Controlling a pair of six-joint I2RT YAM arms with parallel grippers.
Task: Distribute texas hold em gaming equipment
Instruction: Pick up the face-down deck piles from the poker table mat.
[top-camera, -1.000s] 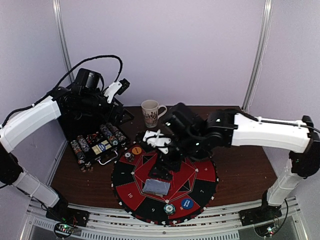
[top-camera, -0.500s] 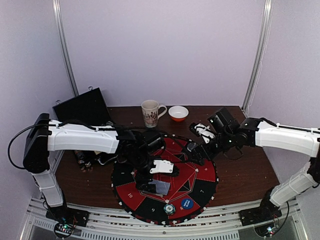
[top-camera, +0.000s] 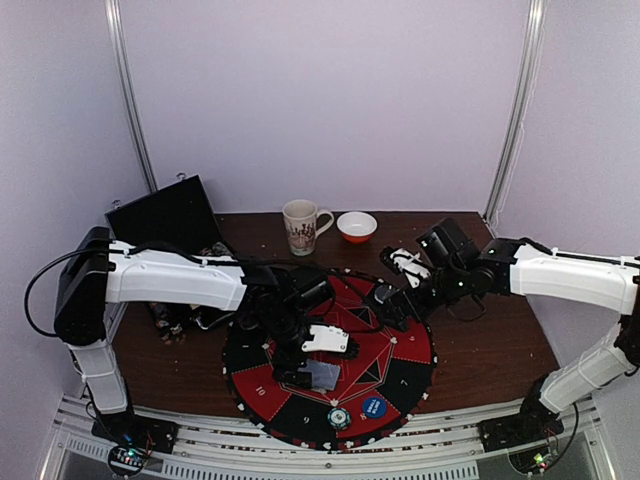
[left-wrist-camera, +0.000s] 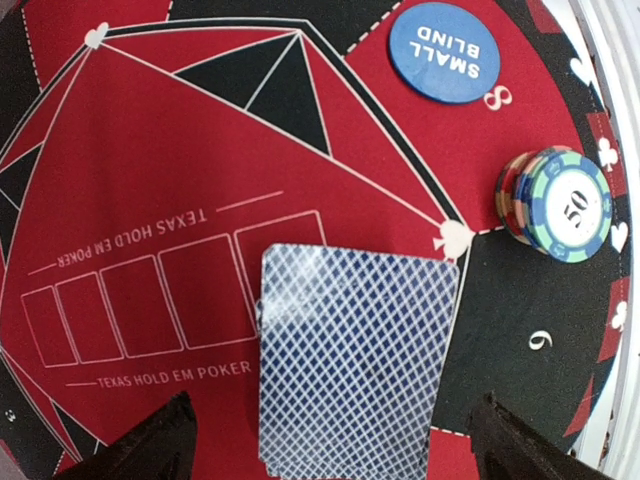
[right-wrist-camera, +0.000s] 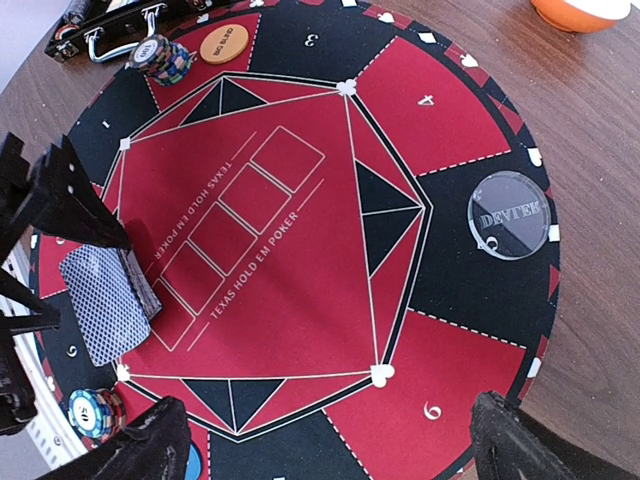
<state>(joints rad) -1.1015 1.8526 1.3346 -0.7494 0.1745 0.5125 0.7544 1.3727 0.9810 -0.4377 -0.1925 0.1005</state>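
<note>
I'm taking 6 o'clock as the mat (top-camera: 410, 350) edge nearest the arm bases. The deck (left-wrist-camera: 350, 365) lies face down just toward 6 from the centre. One end covers the last of the printed card boxes and the other runs onto the black "9" wedge. My left hand (left-wrist-camera: 335, 440) hangs over it with fingers spread wide, one on each side. It is released and grasping nothing. I judge that straddle to be lined up for pinching the deck.

The blue disc (left-wrist-camera: 443, 50), lettered "SMALL BLIND", sits by the "8" at about 5. Next to it, at the 6 rim, is a chip stack (left-wrist-camera: 560, 205) whose top chip reads "50". I take these as one seat's share.

My right hand (right-wrist-camera: 330, 445) hovers over the 2 o'clock side, also released and empty. It is near the dealer disc (right-wrist-camera: 508, 228), which seems to read "DEALER". It lies on a black wedge between "4" and "6". The orange disc (right-wrist-camera: 223, 43) and the far stack (right-wrist-camera: 163, 57) sit together near 10, by the "3". The orange lettering is too small for me to read. I take that pair as another seat's share.

The mat centre reads "TEXAS HOLD EM POKER" twice.

The case (top-camera: 165, 215), mug (top-camera: 303, 225) and bowl (top-camera: 357, 226) stand off the mat, along the counter (top-camera: 490, 340) from 10 to 12
</note>
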